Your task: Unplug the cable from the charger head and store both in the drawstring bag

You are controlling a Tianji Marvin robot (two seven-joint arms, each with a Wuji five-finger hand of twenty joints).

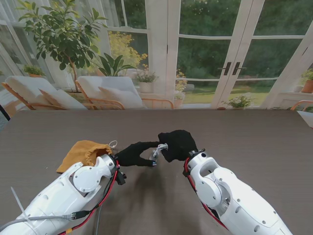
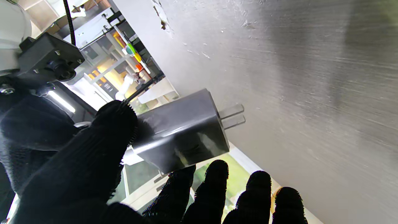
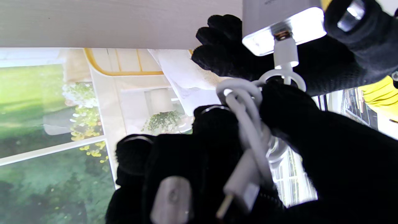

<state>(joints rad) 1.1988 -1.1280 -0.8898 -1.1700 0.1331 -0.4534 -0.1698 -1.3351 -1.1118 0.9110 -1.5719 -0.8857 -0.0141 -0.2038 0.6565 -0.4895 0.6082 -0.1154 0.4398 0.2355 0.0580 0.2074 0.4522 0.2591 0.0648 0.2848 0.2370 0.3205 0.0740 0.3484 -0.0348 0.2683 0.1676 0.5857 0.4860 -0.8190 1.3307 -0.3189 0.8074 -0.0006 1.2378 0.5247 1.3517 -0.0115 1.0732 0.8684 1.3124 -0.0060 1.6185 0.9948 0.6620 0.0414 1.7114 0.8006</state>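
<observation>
Both gloved hands meet above the middle of the worktop, lifted clear of it. Left hand is closed on the charger head: in its wrist view the thumb presses one end of the grey block while the other fingers curl beneath it, and the two flat prongs stick out at the far end, toward the worktop surface but not touching it. Right hand sits just beside the left, its fingers wrapped around the white cable, which is bunched in loose loops inside the grip. From that hand's wrist view the cable's plug is seated in the lit face of the charger head, so the two are joined, with only a short run of cable between the hands; a free connector at the cable's other end hangs out of the fist near the palm. In the stand view the pale cable shows as a small bright spot right between the two hands. Out past the left hand, on its outer side and close to the left wrist, the mustard-yellow drawstring bag lies slumped on the worktop, its cord looped at the mouth that faces the hands. Beyond the worktop's far edge stand glass doors and a potted plant.
</observation>
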